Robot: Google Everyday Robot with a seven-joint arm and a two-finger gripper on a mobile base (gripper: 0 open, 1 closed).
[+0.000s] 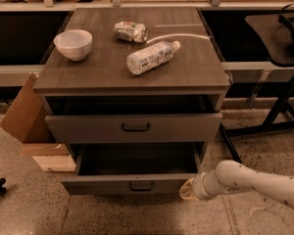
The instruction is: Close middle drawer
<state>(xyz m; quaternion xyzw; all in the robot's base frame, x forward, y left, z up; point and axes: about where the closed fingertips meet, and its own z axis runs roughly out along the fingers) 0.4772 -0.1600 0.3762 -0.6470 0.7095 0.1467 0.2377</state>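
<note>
The middle drawer [103, 185] is the lower one that shows, a dark grey-brown box with a shallow front and a small centred bar handle [140, 185]. It stands pulled out, and its empty inside is visible. My gripper [188, 190] comes in from the right on a white arm [250, 182]. Its tan tip is against the right end of that drawer's front panel.
The drawer above [135, 127], with a taller front and a bigger handle, is slightly open. On the cabinet top lie a white bowl [73, 44], a plastic bottle [151, 58] and a crushed can [130, 31]. A cardboard box [24, 109] leans at the left. A black stand [279, 38] is at the right.
</note>
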